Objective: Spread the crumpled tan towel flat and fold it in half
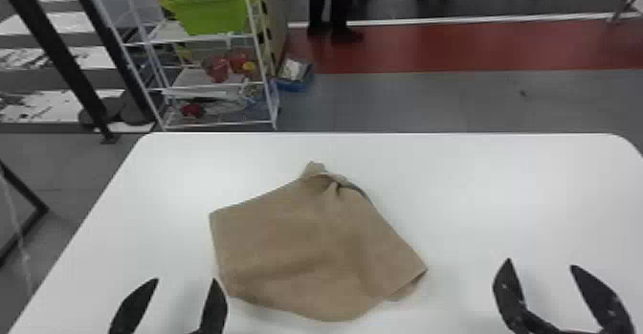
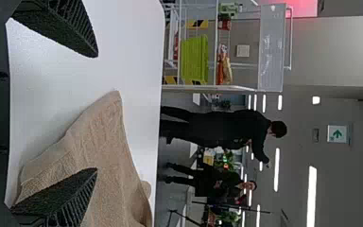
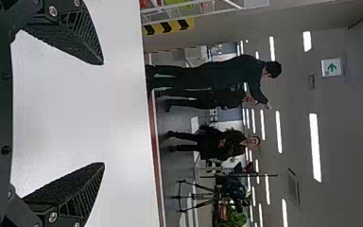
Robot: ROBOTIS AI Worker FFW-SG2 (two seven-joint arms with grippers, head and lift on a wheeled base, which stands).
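The tan towel (image 1: 306, 247) lies crumpled in the middle of the table, bunched at its far corner, with a lifted or turned edge at its right corner. My left gripper (image 1: 186, 283) is open at the near left, its right finger close beside the towel's lower left edge. Off to the right of the cloth, my right gripper (image 1: 540, 263) stands open over bare tabletop. In the left wrist view the towel (image 2: 108, 156) spreads behind one finger of the open left gripper (image 2: 97, 113). The right wrist view has the right gripper (image 3: 104, 113) with nothing between its fingers.
The white table (image 1: 478, 175) has its far edge beyond the towel. Behind it on the left stands a white wire shelf (image 1: 191, 86) holding a green bin (image 1: 208, 7). A blue box (image 1: 293, 82) sits on the floor beside that shelf.
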